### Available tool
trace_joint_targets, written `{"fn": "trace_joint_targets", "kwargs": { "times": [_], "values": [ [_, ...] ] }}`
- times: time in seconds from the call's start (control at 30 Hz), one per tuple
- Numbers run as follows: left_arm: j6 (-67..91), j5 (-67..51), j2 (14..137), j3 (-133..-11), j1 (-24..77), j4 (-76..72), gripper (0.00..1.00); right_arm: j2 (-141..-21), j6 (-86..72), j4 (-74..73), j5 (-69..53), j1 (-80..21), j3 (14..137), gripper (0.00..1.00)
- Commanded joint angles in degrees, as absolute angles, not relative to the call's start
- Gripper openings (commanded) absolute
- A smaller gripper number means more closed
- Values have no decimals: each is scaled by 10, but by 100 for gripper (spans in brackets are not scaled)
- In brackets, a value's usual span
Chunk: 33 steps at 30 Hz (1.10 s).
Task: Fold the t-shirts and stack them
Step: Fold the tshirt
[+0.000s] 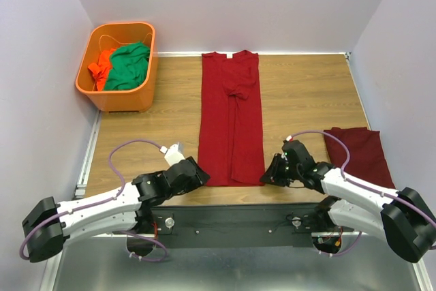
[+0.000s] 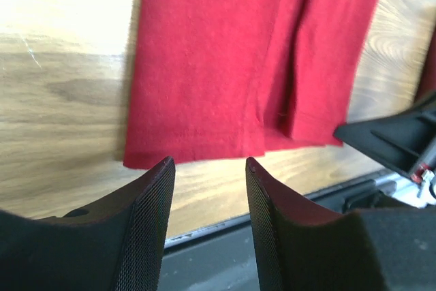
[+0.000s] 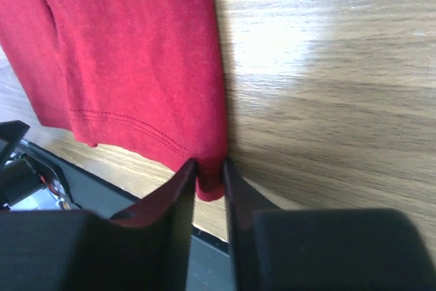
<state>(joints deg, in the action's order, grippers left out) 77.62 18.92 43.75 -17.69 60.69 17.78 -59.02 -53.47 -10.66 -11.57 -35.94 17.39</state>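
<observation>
Right gripper [image 3: 208,165] pinches the 5 o'clock hem corner of the t-shirt [image 1: 230,117]; left gripper [image 2: 208,161] gapes empty at 7 o'clock, likely readying a hem-to-collar fold.

I note the t-shirt [image 1: 230,120] is matt maroon knit cloth, slightly fuzzy, with stitched hem lines. The surface [image 1: 306,93] is wood-grain and smooth, with a light sheen where lit. The basket [image 1: 126,100] looks like glossy orange plastic. The left tool [image 2: 210,163] has matt black fingers [image 2: 146,223] with a fine dotted texture. The right tool [image 3: 210,165] reads as smooth matt black.
</observation>
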Motion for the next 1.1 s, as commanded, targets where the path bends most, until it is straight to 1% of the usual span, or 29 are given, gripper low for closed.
{"fn": "trace_joint_targets", "kwargs": {
  "times": [0.0, 0.07, 0.1, 0.17, 0.3, 0.63, 0.77, 1.07],
  "values": [
    [757, 228, 463, -208, 596, 188, 54, -587, -530, -141, -105, -363, 157, 20],
    [745, 222, 470, -214, 588, 184, 54, -587, -519, -142, -98, -363, 159, 10],
    [734, 219, 471, -220, 583, 179, 54, -587, -518, -146, -89, -362, 159, 3],
    [724, 214, 478, -226, 575, 178, 54, -591, -516, -153, -77, -363, 164, 1],
    [705, 206, 490, -239, 557, 186, 54, -594, -513, -200, -35, -362, 182, 1],
    [690, 192, 515, -250, 528, 206, 53, -555, -518, -279, 12, -363, 227, 1],
    [695, 181, 540, -247, 527, 198, 53, -553, -512, -290, 19, -361, 240, 1],
    [716, 127, 568, -207, 527, 138, 47, -561, -510, -294, 19, -361, 247, 1]
  ]
}}
